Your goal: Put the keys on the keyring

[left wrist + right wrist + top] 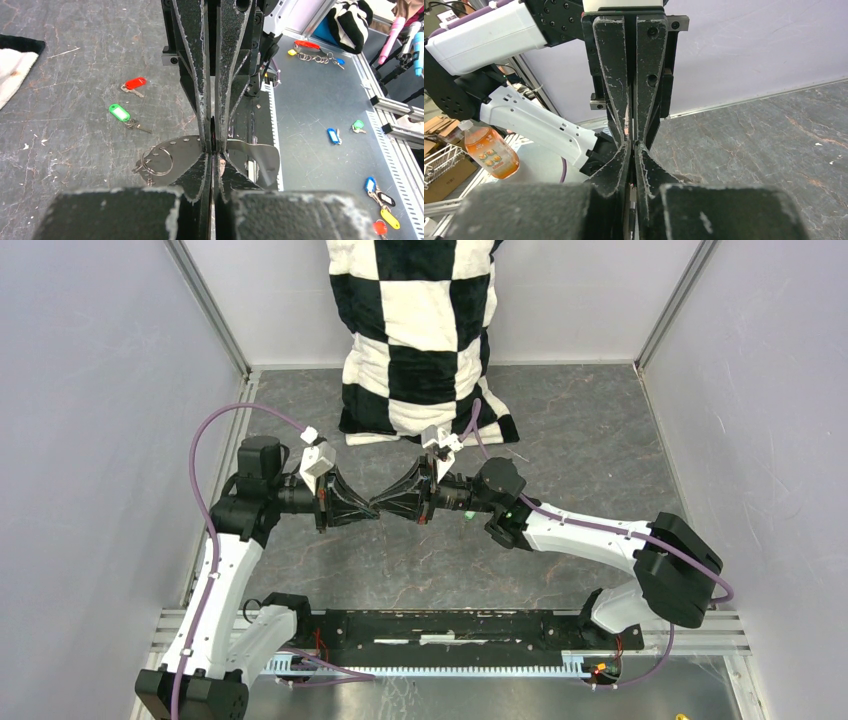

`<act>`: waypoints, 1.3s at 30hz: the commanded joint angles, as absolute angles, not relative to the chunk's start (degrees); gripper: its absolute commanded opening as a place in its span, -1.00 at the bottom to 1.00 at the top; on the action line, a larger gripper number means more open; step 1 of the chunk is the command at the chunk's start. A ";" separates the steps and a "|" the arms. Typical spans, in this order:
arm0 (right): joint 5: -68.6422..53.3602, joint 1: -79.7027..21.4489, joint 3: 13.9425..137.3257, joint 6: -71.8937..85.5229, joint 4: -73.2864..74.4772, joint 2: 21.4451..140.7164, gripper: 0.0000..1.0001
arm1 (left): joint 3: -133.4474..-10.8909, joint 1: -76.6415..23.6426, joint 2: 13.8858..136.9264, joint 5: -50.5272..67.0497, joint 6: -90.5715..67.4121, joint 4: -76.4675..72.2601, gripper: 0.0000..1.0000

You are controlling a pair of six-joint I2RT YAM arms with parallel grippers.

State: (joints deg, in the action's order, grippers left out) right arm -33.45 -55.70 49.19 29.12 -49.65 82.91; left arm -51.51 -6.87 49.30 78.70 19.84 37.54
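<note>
Black fingers (196, 176) of the left gripper (212, 156) are clenched tight, meeting the right gripper (633, 150) tip to tip above the dark grey marbled table (75, 160). The right fingers stand almost together, with only a thin slit between them. The left pair pinches a thin metal plate; whether the right pair pinches anything I cannot tell. A thin silvery wire keyring (156, 161) hangs from the edge of this perforated silver metal plate (184, 149). On the table below, apart from the ring, lies a small metal key with a green plastic head (120, 112). Farther off lies a small metal key with a red plastic head (134, 84). A black-and-white chequered cushion (420, 340) rests at the table's far end.
</note>
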 commanded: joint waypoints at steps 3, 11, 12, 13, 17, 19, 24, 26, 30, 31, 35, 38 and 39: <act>-35.68 -56.67 50.85 29.23 -52.74 81.83 -0.60 | -53.76 -7.31 49.77 81.10 19.16 35.33 -0.96; -36.08 -54.80 49.57 27.03 -48.92 77.27 -0.10 | -53.86 -7.30 49.46 81.21 21.86 35.24 -0.96; -36.13 -54.32 49.17 26.72 -48.43 76.56 -0.03 | -53.75 -7.36 49.29 81.21 22.29 35.26 -0.96; -36.13 -53.71 48.94 26.21 -47.64 75.47 0.02 | -53.60 -7.38 49.05 81.21 22.91 35.29 -0.96; -36.15 -51.60 47.68 20.73 -41.07 71.59 0.16 | -53.26 -7.38 47.14 80.28 27.21 35.09 -0.96; -37.40 -51.41 46.19 15.80 -39.29 69.44 0.20 | -53.13 -7.51 45.97 80.12 30.86 35.09 -0.95; -37.55 -51.50 45.30 4.30 -30.06 65.65 0.21 | -51.26 -8.42 42.02 78.51 43.53 35.16 -0.96; -38.46 -51.60 45.38 1.83 -28.77 64.88 0.20 | -51.02 -8.64 41.36 79.20 46.30 35.24 -0.96; -38.20 -53.65 45.67 -3.65 -27.48 64.15 0.12 | -49.56 -9.00 40.13 82.15 52.25 35.26 -0.96; -37.49 -54.27 46.09 -5.00 -26.81 64.25 0.09 | -49.12 -9.16 39.69 82.70 53.66 35.25 -0.96; -34.43 -57.21 45.97 -8.47 -26.88 63.82 0.00 | -48.59 -10.44 39.31 83.00 58.17 35.22 -0.96; -32.81 -59.25 46.44 -10.37 -26.66 63.82 -0.03 | -48.85 -11.48 40.04 82.98 61.05 35.25 -0.96; -32.06 -59.77 46.65 -10.91 -26.57 63.89 -0.04 | -49.03 -11.88 40.34 82.93 61.82 35.24 -0.96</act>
